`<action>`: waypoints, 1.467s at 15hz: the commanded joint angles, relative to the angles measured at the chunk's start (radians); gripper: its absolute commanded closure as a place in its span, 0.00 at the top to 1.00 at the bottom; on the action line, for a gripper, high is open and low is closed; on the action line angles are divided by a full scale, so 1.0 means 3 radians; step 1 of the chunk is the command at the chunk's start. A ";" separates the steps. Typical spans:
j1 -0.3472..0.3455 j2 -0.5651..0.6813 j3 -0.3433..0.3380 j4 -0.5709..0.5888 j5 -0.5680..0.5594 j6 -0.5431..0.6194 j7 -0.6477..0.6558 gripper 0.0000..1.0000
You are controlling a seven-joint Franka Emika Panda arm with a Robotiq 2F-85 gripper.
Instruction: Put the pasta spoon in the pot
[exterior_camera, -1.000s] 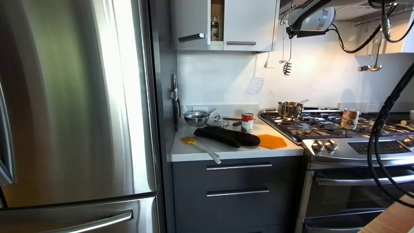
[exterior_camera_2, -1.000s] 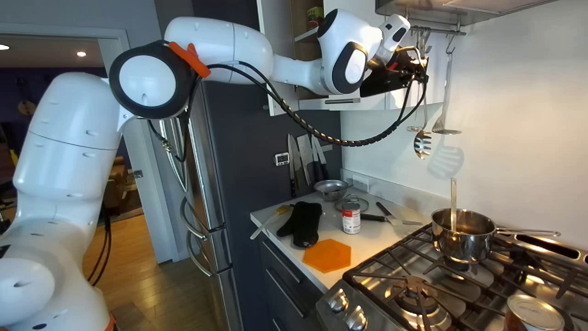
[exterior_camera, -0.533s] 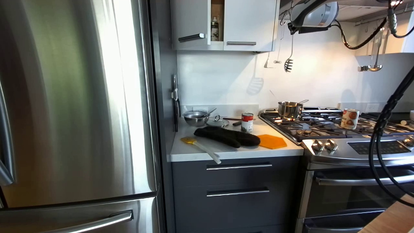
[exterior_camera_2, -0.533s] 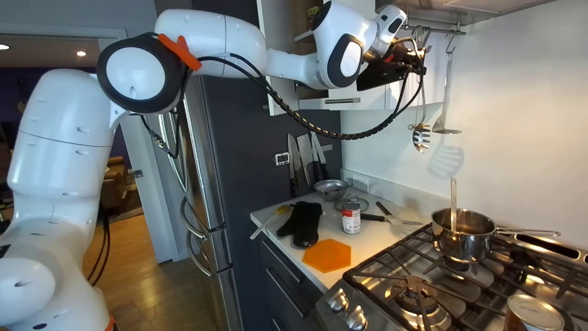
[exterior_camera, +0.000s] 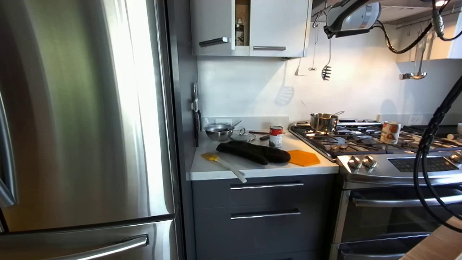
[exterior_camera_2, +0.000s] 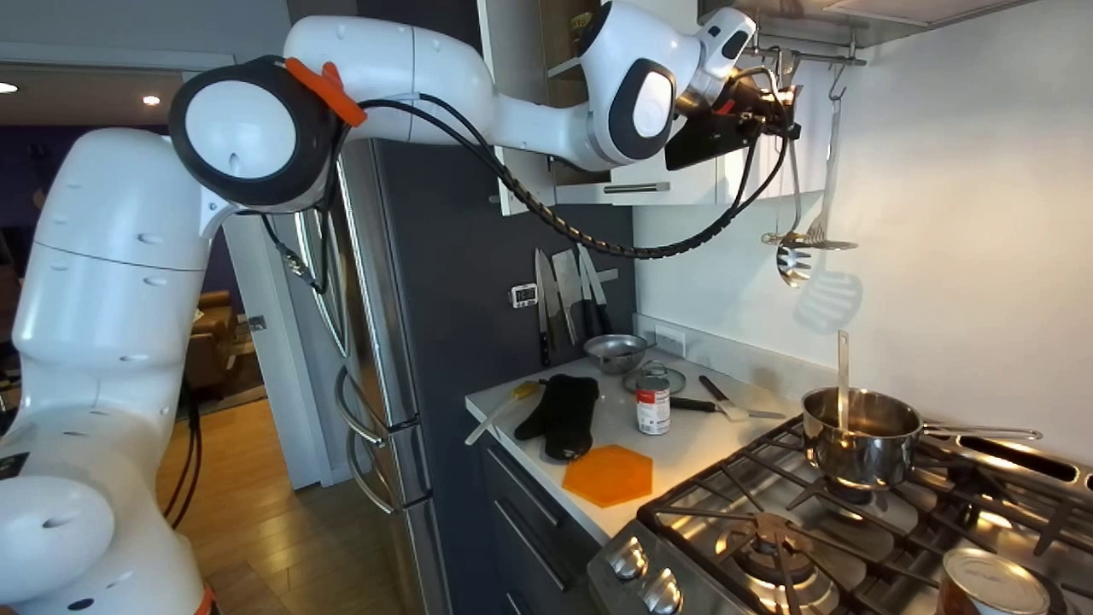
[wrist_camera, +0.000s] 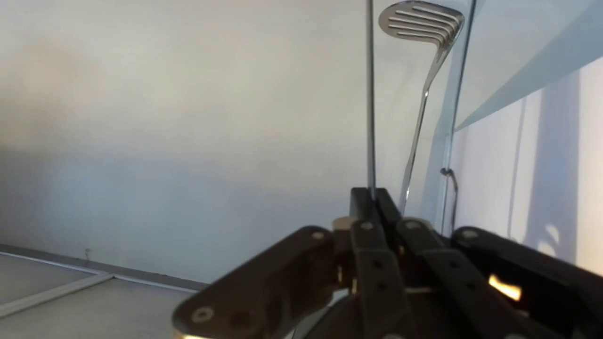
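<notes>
Fingers [wrist_camera: 360, 203] of the gripper [wrist_camera: 373, 200] are clenched on the thin handle of the pasta spoon [wrist_camera: 370, 94]; in the wrist view this handle goes from their tips toward 12 o'clock and leaves the picture at the top edge. In both exterior views the spoon hangs nearly upright, with its toothed head at 6 o'clock from the gripper. Its upper end is hidden at the gripper.

On the 3 o'clock side of the held handle, in the wrist view, a slotted turner [wrist_camera: 419, 23] is seen, apart from it. In an exterior view the pot [exterior_camera: 323, 124] is at 6 o'clock from the spoon's head, well apart, and rests on the stove [exterior_camera: 389, 177]. One flat strip [exterior_camera_2: 843, 363] rises at the pot; to which object it belongs, I cannot tell.

From the pot, an orange-and-white can [exterior_camera: 390, 133] stands at 3 o'clock on the stove. On the counter [exterior_camera: 205, 169], an orange hexagonal mat [exterior_camera: 304, 158] lies at 7 o'clock, a dark oven mitt [exterior_camera: 252, 151] at 8, and a metal bowl [exterior_camera: 218, 136] at 9.
</notes>
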 commanded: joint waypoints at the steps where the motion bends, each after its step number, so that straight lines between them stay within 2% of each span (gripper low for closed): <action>1: 0.0167 -0.0073 -0.0271 -0.0106 -0.0209 -0.0066 0.0282 0.01; 6: 0.0240 -0.0074 -0.0312 -0.0124 -0.0207 -0.0054 0.0312 0.01; 11: 0.0166 -0.0077 -0.0107 -0.0070 -0.0150 -0.0288 0.0032 0.01; 15: 0.0201 -0.0014 -0.0090 0.0083 -0.0200 -0.0492 -0.0034 0.01; 22: 0.0276 0.0037 -0.0212 0.0254 -0.0311 -0.0612 0.0081 0.01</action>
